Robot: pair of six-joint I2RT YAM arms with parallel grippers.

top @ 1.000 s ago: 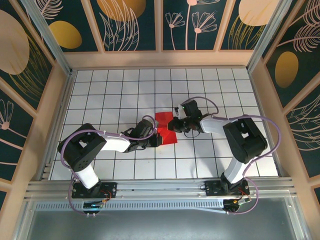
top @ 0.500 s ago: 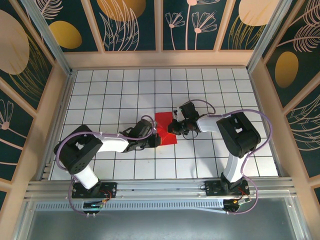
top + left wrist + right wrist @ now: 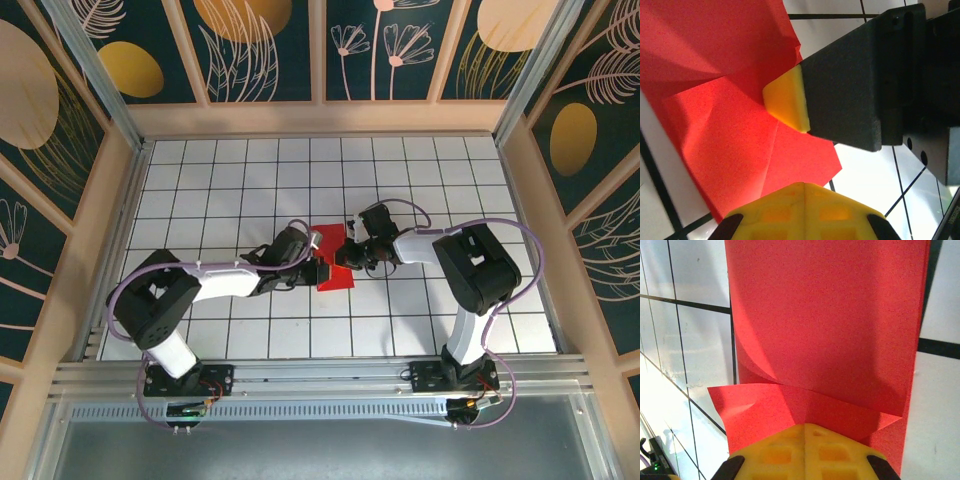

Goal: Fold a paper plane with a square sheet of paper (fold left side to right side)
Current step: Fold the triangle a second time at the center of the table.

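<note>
- The left claw point(image 3: 802, 199) is closed, its yellow pads pressed together, the tip low over the near left edge of the square sheet of paper point(image 3: 725, 125). I cannot tell whether a layer is nipped between the pads or only pinned under them.
- The red sheet lies on the white gridded bench point(image 3: 200, 180), directly ahead of the left claw and squeezed between the two claw tips. It is already partly folded: creases run across it and one corner is turned in.
- Seen from the right wrist, a broad upper layer stands just ahead of the claw with its left edge curling up off the bench. A small flap lies flat right at the tip.
- The right claw point(image 3: 804, 439) is closed too, pads together, touching the sheet's right side. From the left wrist view its yellow tip bears down on the paper.
- Handling, as I judge it: the paper is very light, thin and springy. It will slide on the smooth bench and crumple or tear if dragged.
- It seems best taken by a free edge or corner on the left while the other claw pins the fold line.
</note>
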